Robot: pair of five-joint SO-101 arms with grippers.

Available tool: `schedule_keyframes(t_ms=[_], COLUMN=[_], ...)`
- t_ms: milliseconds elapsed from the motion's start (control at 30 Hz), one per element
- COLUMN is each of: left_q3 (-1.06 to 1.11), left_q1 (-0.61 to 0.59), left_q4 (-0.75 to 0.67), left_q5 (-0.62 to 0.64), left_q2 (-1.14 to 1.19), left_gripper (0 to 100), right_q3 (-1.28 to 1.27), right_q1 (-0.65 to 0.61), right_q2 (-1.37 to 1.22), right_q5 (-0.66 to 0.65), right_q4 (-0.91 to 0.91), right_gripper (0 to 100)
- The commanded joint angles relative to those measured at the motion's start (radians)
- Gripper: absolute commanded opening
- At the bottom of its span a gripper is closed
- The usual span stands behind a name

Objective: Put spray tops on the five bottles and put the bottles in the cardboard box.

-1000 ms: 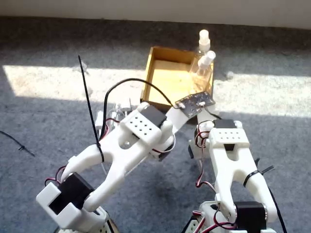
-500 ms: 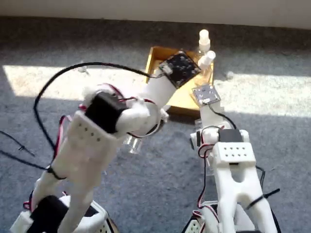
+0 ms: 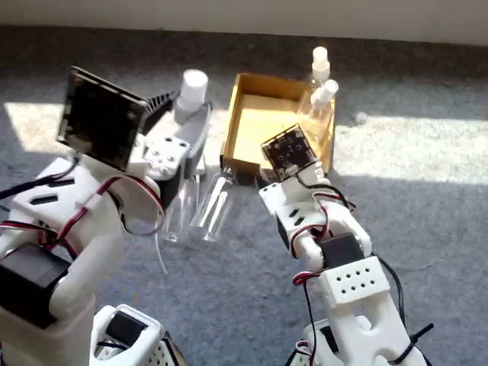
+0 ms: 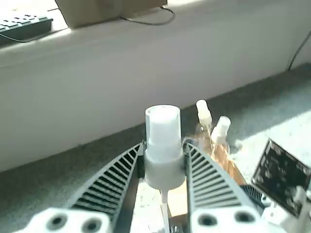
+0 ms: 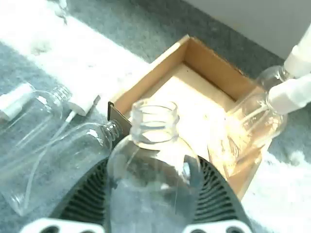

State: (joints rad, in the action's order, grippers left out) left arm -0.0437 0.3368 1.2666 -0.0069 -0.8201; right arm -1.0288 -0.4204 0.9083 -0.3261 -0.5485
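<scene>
My left gripper (image 3: 191,114) is raised left of the cardboard box (image 3: 242,114), shut on a white spray top (image 3: 192,82). In the left wrist view the spray top (image 4: 164,145) stands upright between the jaws of my left gripper (image 4: 164,162), its tube hanging down. My right gripper (image 5: 153,170) is shut on a clear uncapped bottle (image 5: 153,160), neck up, just in front of the box (image 5: 167,65). Two capped bottles (image 3: 320,99) stand at the box's far right side. Two uncapped bottles (image 3: 200,204) lie on the carpet near the box's front left corner.
A loose spray top (image 5: 82,104) lies by the box's corner beside the lying bottles (image 5: 53,150). The right arm's camera board (image 3: 288,151) covers the held bottle from above. A wall (image 4: 121,73) runs behind the box. Grey carpet (image 3: 427,198) spreads to the right.
The left arm swung back from over the box to the left and rose with the spray top. The right arm's wrist shifted left toward the box's front. The lying bottles came into sight.
</scene>
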Motion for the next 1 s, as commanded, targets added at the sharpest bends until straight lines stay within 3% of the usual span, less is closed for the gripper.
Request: schedule_keyframes(t_ms=[0, 100, 233, 333, 567, 767, 967], left_q3=[-0.002, -0.008, 0.058, 0.130, 0.300, 0.312, 0.311], left_q1=[-0.105, -0.131, -0.130, -0.128, -0.022, -0.016, 0.005], left_q4=[-0.224, -0.252, -0.256, -0.353, -0.552, -0.559, -0.555], left_q5=[0.183, 0.272, 0.325, 0.347, 0.370, 0.353, 0.362], left_q2=[-0.015, -0.018, -0.033, -0.033, -0.030, -0.024, -0.033], left_gripper=[0, 0, 0, 0, 0, 0, 0], right_q3=[-0.042, -0.133, -0.398, -0.598, -0.704, -0.704, -0.707], right_q1=[-0.070, -0.087, -0.084, -0.122, -0.209, -0.150, -0.148], right_q2=[0.024, 0.027, 0.113, 0.208, 0.466, 0.719, 0.866], right_q5=[0.008, 0.009, 0.009, 0.009, 0.012, 0.137, 0.137], right_q4=[0.081, 0.228, 0.641, 0.806, 0.699, 0.509, 0.378], right_gripper=[1.2, 0.3, 0.3, 0.3, 0.3, 0.3, 0.3])
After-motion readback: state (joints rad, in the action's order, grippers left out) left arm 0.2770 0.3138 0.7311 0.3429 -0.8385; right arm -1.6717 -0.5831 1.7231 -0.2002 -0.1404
